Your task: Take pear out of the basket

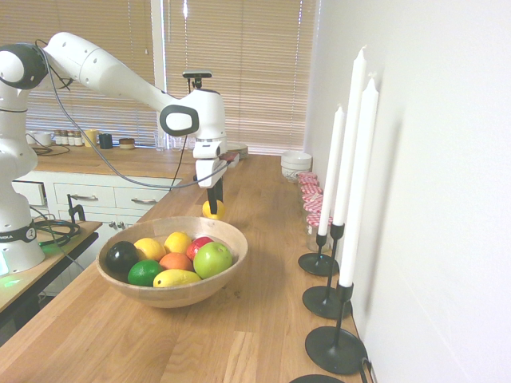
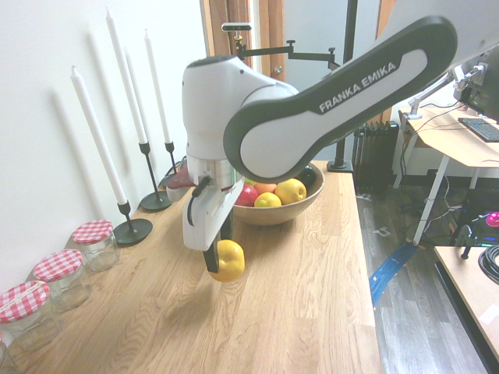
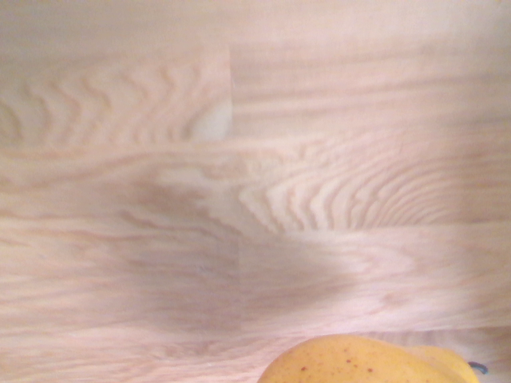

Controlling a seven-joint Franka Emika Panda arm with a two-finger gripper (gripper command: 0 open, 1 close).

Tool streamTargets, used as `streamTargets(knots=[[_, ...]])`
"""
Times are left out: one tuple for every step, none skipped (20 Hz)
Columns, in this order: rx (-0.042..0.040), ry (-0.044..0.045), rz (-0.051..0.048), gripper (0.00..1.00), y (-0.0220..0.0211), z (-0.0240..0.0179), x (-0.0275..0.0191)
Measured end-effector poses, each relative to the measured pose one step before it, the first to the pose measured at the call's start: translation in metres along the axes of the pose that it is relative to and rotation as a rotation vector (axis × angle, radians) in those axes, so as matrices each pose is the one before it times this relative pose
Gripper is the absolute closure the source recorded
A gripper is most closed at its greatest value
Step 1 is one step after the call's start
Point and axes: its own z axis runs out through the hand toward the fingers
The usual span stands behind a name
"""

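Observation:
The small yellow pear point(image 2: 229, 261) hangs just above the wooden counter, outside the basket, with my gripper point(image 2: 218, 259) shut on it. In the first exterior view the pear point(image 1: 212, 211) shows behind the basket's far rim, under my gripper point(image 1: 213, 206). The wide round wooden basket point(image 1: 227, 267) stands near the counter's front and holds several fruits: lemons, a green apple, a lime, a dark fruit. In the second exterior view the basket point(image 2: 282, 213) lies beyond the arm. The wrist view shows the speckled top of the pear point(image 3: 363, 363) over bare wood.
Three tall white candles in black holders point(image 1: 329, 299) stand along the wall beside the basket. Jars with red checked lids point(image 2: 95, 243) line the wall further along. White bowls point(image 1: 296, 163) sit at the counter's far end. The counter's edge point(image 2: 366, 273) drops off on the open side.

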Motion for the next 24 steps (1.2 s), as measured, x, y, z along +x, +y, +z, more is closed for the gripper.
streamTargets(knots=[[-0.00272,-0.00147,0.00164,1.0,0.00064,0.00548,0.00021],[-0.00175,-0.00084,0.00154,1.0,0.00079,0.00385,0.00006],[-0.00203,-0.0011,0.0015,1.0,0.00074,0.00256,0.00007],[-0.00118,-0.00059,0.0013,1.0,0.00072,0.00128,-0.00004],[0.00005,0.0003,0.00129,1.0,0.00042,0.00057,0.00013],[0.00002,0.0002,0.0014,1.0,0.00028,0.00035,0.00012],[0.00014,0.00021,0.00206,1.0,0.00019,0.00029,0.00005],[-0.00043,-0.00032,0.00234,0.0,0.00019,0.00043,-0.00013],[-0.0005,-0.00039,0.00352,0.0,0.00015,0.00032,-0.00012],[-0.0003,-0.00036,0.00422,0.0,0.0001,0.0002,-0.00008],[-0.00008,-0.00027,0.00357,0.0,0.00005,0.0001,-0.00004],[-0.00023,-0.00024,0.00216,0.0,0.00009,0.00014,-0.00002],[-0.00058,-0.00052,0.00153,0.0,0.00019,0.00034,-0.00009],[-0.00085,-0.00074,0.00135,0.0,0.00025,0.00049,-0.0002],[-0.00109,-0.00085,0.00095,0.0,0.00034,0.00061,-0.00026],[-0.00114,-0.00089,0.00071,0.0,0.00044,0.00073,-0.00034],[-0.00053,-0.00055,0.00051,0.0,0.00065,0.00093,-0.00049],[0.00023,0.0,0.00064,0.0,0.00089,0.00088,-0.00059],[-0.00098,-0.00071,0.00096,0.0,0.0011,0.00056,-0.00056],[-0.00068,-0.00039,0.00117,0.0,0.00119,0.00017,-0.00037],[-0.00035,-0.00007,0.00138,0.0,0.00094,-0.00009,0.0001],[-0.0002,0.00023,0.00145,0.0,0.00089,-0.00025,0.00036],[-0.00031,0.00029,0.00157,0.0,0.00131,0.00001,0.00026],[-0.00037,0.00004,0.00134,0.0,0.00172,0.00055,-0.00022]])
